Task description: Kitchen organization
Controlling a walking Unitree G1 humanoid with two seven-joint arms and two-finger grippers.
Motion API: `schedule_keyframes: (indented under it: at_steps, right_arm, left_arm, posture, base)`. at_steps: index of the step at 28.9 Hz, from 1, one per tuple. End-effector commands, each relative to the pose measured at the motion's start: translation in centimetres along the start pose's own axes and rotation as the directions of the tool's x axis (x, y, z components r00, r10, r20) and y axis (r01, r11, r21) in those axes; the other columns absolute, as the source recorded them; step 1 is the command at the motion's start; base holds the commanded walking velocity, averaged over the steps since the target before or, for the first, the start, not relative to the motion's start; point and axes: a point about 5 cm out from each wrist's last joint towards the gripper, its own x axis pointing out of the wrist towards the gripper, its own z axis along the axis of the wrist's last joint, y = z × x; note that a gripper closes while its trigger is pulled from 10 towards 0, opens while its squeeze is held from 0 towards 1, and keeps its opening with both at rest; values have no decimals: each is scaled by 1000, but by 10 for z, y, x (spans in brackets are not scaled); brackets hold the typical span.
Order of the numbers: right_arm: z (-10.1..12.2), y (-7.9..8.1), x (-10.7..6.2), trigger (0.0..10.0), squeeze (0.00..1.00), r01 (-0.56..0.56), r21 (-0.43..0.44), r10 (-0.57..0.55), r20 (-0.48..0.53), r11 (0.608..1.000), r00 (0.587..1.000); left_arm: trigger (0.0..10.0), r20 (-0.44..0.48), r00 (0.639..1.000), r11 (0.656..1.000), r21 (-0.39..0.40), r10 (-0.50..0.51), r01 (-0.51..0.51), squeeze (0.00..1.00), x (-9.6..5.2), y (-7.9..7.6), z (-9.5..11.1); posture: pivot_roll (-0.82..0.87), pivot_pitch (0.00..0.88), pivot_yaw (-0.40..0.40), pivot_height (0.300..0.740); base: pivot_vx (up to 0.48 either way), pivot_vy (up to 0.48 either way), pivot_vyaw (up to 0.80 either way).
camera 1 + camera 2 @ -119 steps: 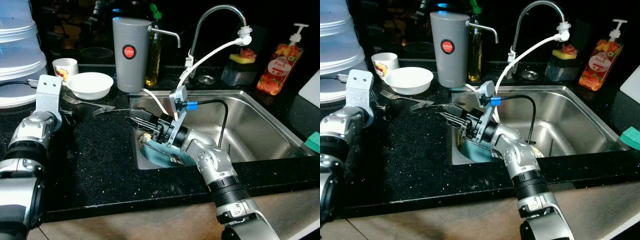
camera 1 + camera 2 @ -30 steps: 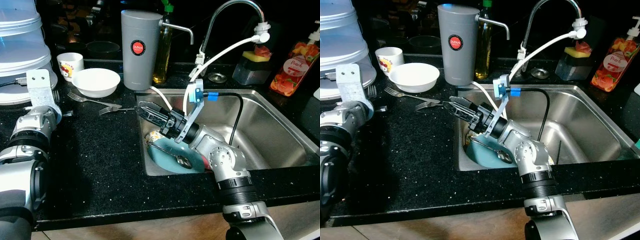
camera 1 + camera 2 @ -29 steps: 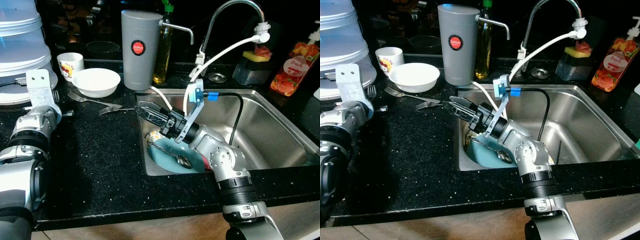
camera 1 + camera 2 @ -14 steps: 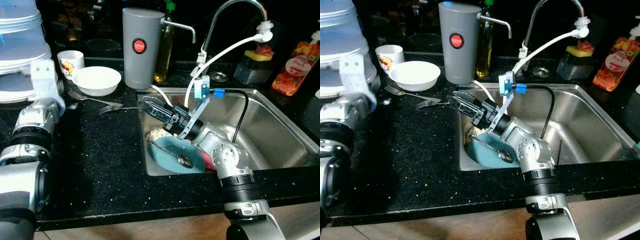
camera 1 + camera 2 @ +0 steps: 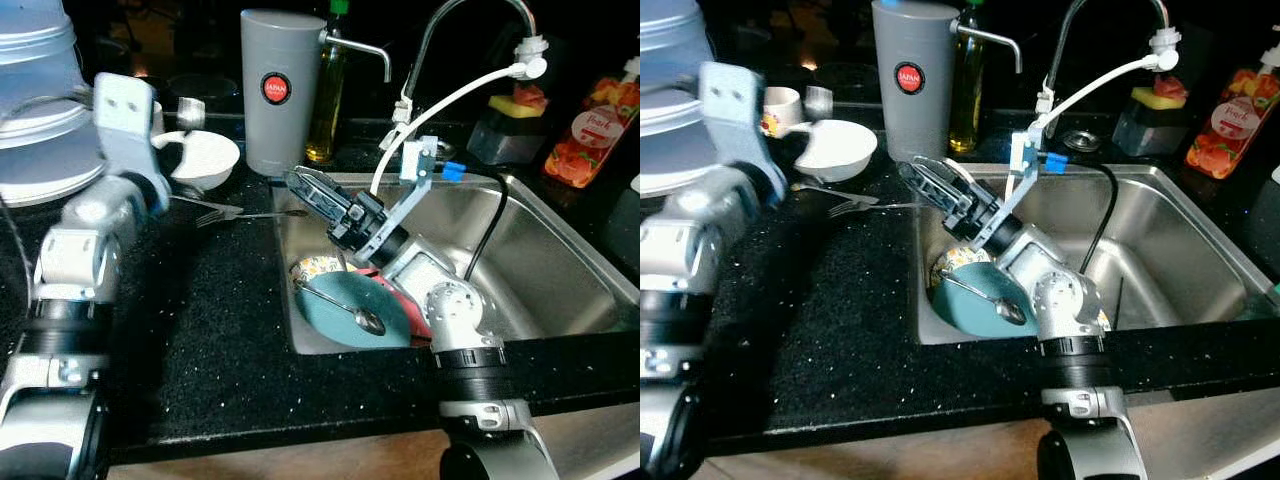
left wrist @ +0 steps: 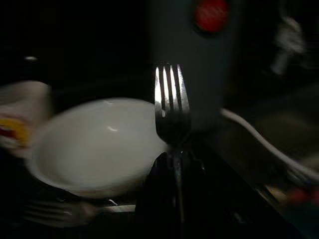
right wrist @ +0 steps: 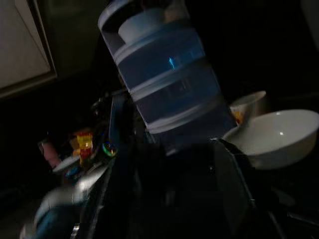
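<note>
My left gripper is shut on a silver fork, tines pointing away, held in the air over the near rim of the white bowl on the black counter. The same fork shows beside the left arm. Two more forks lie on the counter between the bowl and the sink. My right gripper hangs open and empty above the sink's left edge, tilted upward. In the sink lie a teal plate, a spoon and a patterned bowl.
A grey thermos jug and an oil bottle stand behind the sink corner. Stacked plastic containers stand at far left. The faucet, a sponge holder and a soap bottle line the back right.
My left arm has risen and swung right toward the white bowl, carrying the fork. The right gripper has tipped upward and lifted slightly over the sink edge.
</note>
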Motion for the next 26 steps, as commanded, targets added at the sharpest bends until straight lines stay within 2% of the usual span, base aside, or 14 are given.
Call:
schedule_keyframes:
  at_steps: [1, 3, 4, 6, 8, 12, 13, 17, 26]
  right_arm:
    - [6, 2, 1, 10000, 1000, 6, -6, -6, 28, 1000, 1000]
    - [5, 4, 2, 10000, 1000, 8, -2, -8, 31, 1000, 999]
    - [4, 9, 4, 10000, 1000, 0, 12, 0, 35, 1000, 999]
    - [3, 11, 5, 10000, 1000, -6, 17, 5, 35, 1000, 999]
    - [-1, 15, 7, 10000, 1000, -7, 13, 7, 8, 1000, 1000]
    - [-6, 13, 9, 10000, 1000, 30, -12, -31, -31, 999, 999]
    - [-12, 11, 9, 10000, 0, 64, -62, -68, -72, 996, 995]
    - [-22, 6, 9, 10000, 0, 127, -86, -137, -116, 988, 984]
    - [-23, 6, 11, 10000, 0, 156, -40, -159, -100, 987, 982]
  left_arm:
    - [0, 2, 998, 998, 36, -61, 61, 0, -3, -6, 1]
    - [0, 3, 996, 995, 34, -91, 91, 0, -5, -9, 0]
    - [0, 7, 988, 988, 37, -153, 152, 0, -9, -15, -2]
    - [0, 9, 984, 984, 36, -176, 175, 0, -11, -18, -3]
    - [0, 29, 971, 971, 26, -238, 237, 0, -15, -25, -2]
    - [0, 60, 959, 961, 11, -276, 275, 0, -17, -29, 1]
    - [0, 93, 949, 953, 8, -301, 302, 0, -19, -32, 5]
    - [0, 154, 918, 929, -7, -366, 371, 0, -25, -40, 13]
    - [0, 153, 879, 888, -20, -452, 460, 0, -32, -51, 12]
  posture:
    - [88, 107, -57, 740]
    - [88, 107, -57, 740]
    - [88, 108, -55, 740]
    - [87, 107, -53, 740]
    - [86, 106, -51, 740]
    - [86, 106, -51, 740]
    - [86, 106, -51, 740]
    - [90, 104, -53, 740]
    - [92, 94, -56, 740]
  base:
    - [0, 0, 0]
    - [0, 0, 0]
    - [0, 0, 0]
    - [0, 0, 0]
    - [0, 0, 0]
    - [0, 0, 0]
    - [0, 0, 0]
    - [0, 0, 0]
    - [0, 0, 0]
